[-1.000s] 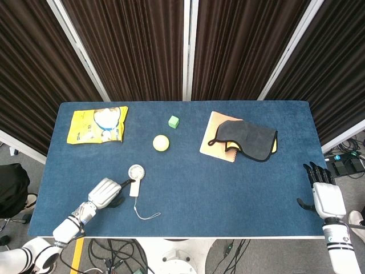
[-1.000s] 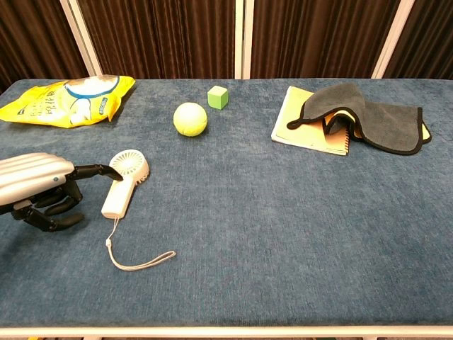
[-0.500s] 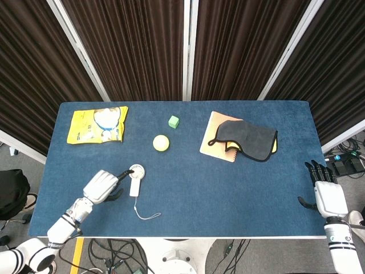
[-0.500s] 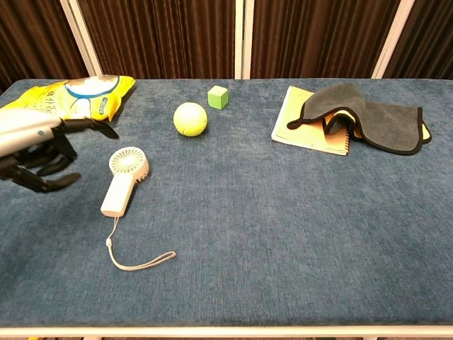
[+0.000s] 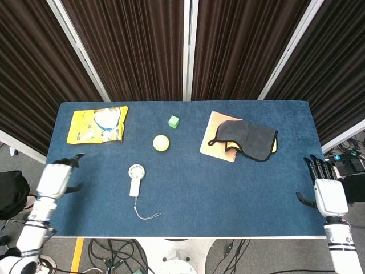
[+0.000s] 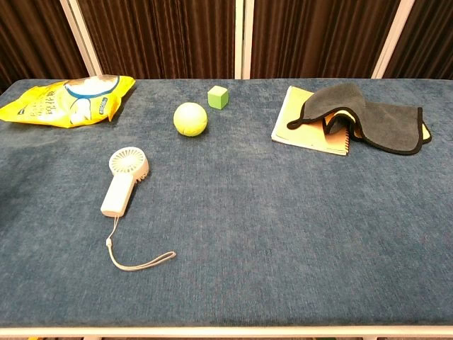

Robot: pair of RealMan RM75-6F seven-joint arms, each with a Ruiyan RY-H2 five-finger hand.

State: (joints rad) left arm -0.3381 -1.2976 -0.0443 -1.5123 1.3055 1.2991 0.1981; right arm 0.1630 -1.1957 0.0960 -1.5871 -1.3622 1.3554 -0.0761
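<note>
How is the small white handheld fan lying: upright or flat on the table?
Flat. The handheld fan lies on its side on the table, its strap trailing loose; no robot hand touches it.

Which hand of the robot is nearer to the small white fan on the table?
Left. The left hand is at the table's left edge, beside the white fan and apart from it. The right hand is at the far right edge, much farther away.

backdrop: dark brown pleated curtains (image 5: 137,51) | white frame poles (image 5: 188,51) | floor: grey, cables (image 5: 114,251) | table (image 5: 228,194): blue cloth-covered
</note>
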